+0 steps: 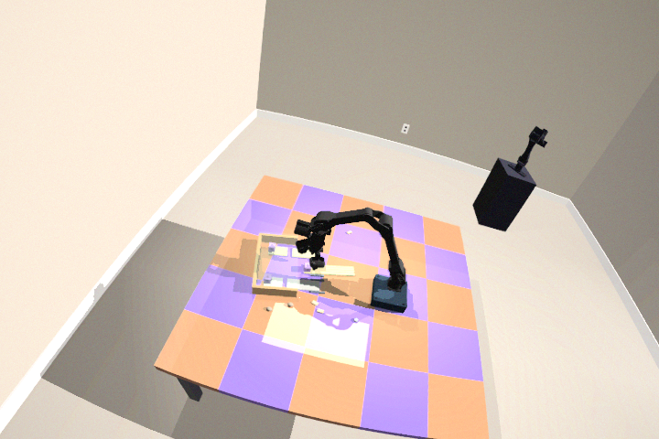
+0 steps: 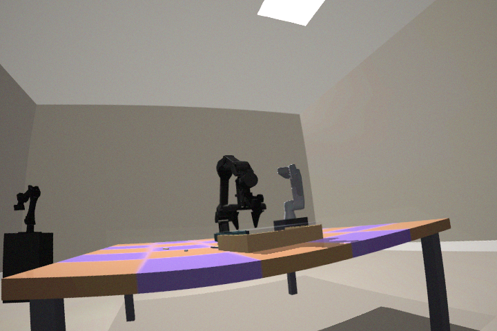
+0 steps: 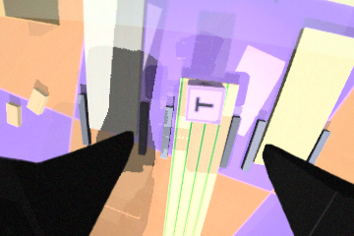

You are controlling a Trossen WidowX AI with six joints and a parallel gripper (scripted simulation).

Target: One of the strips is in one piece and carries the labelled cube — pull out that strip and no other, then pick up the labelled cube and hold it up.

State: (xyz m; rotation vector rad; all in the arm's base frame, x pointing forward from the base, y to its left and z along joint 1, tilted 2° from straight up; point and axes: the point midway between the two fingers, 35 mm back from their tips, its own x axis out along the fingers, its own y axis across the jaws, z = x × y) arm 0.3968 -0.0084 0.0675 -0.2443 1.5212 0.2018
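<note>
The strip with green lines [image 3: 185,197] [image 1: 338,271] lies between the other two and sticks out past the rails toward the arm's base. The pink cube marked T [image 3: 204,104] [image 1: 307,267] sits on its far end. My gripper [image 3: 198,144] [image 2: 246,227] is open and empty, above the strip, with one finger to each side and the cube a little ahead of the fingertips. A white strip [image 3: 97,54] lies left and a cream strip [image 3: 318,84] right in the wrist view. In the top view both outer rows show gaps, with pale cubes [image 1: 272,247] [image 1: 267,277] at their far ends.
A wooden frame [image 1: 258,261] [image 2: 286,238] encloses the strips' far ends; a clear sheet seems to cover it. Short grey rails [image 3: 229,143] [image 3: 254,145] [image 3: 84,119] flank the strips. Small loose blocks [image 3: 14,114] [image 3: 37,100] [image 1: 319,311] lie outside the frame.
</note>
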